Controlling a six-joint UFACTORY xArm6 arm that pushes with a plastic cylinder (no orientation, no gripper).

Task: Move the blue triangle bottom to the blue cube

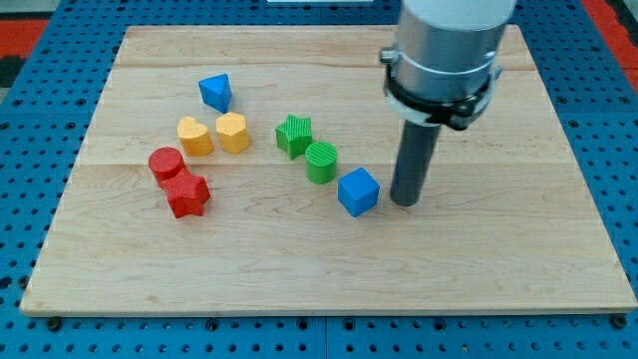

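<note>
My tip (404, 203) sits just right of blue cube (358, 191), blue triangle (215, 92) well apart; arm top cut off, no jaws.

- Lower part of the table (329, 284): bare wood from left edge to right edge, free passage all along.
- Right side beyond my tip (404, 203): open.
- Just left of my tip, the blue cube (358, 191), narrow gap between.
- Centre blocked by green cylinder (321, 163) and green star (294, 135), a diagonal chain down to the blue cube.
- Left cluster: blue triangle (215, 93) above, yellow heart (194, 136) and yellow hexagon (232, 132) side by side, red cylinder (165, 163) and red star (187, 194) touching.
- Open lane between yellow hexagon and green star.
</note>
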